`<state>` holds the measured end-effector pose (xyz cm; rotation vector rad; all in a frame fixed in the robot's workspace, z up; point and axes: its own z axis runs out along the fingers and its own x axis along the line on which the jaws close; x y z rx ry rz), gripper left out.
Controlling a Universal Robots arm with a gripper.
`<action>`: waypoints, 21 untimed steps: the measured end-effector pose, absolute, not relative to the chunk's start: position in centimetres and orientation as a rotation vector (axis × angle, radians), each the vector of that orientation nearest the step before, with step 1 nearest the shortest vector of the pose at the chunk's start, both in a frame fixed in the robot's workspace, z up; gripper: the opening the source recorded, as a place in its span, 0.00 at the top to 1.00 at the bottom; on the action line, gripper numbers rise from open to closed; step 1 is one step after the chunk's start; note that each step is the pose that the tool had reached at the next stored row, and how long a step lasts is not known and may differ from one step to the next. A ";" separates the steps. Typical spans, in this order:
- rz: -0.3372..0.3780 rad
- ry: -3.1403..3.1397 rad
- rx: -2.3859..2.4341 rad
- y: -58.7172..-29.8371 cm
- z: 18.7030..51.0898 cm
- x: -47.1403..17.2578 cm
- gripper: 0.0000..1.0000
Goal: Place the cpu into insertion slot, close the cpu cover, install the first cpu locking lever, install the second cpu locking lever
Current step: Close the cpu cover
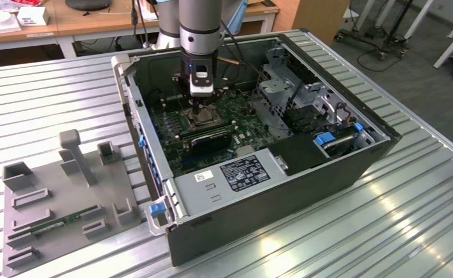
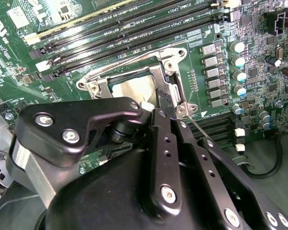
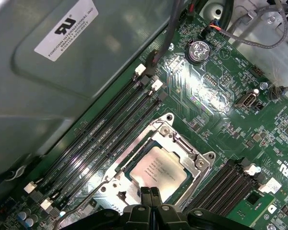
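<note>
Gripper (image 3: pixel 150 190) closed empty, tips at cpu cover (image 3: pixel 181 143), cpu (image 3: pixel 158 171) seated in insertion slot (image 3: pixel 126 168)

place: robotics lab | evidence: aluminium slatted bench (image 1: pixel 412 220), wooden desks (image 1: pixel 95 23), wheeled stands (image 1: pixel 365 40)

In the exterior view the open computer case (image 1: pixel 288 197) sits mid-frame on the table (image 1: pixel 48 98), with a fixture plate (image 1: pixel 57 237) at lower left carrying a memory stick (image 1: pixel 60 223). Inside the case, the power supply (image 1: pixel 234 174) lies below the motherboard (image 1: pixel 242 110) in the frame. The cpu (image 3: pixel 158 170) lies in the insertion slot (image 3: pixel 204 165), between banks of memory slots (image 3: pixel 101 139), under the gripper (image 1: pixel 203 113).
</note>
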<state>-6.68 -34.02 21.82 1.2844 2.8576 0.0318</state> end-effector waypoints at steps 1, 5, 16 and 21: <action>0.032 2.859 1.280 -34.0 21.8 -6.7 0.89; 0.032 2.868 1.262 -34.0 21.8 -6.7 0.89; 0.032 2.869 1.260 -34.0 21.8 -6.7 0.89; 0.032 2.876 1.244 -34.0 21.8 -6.7 0.89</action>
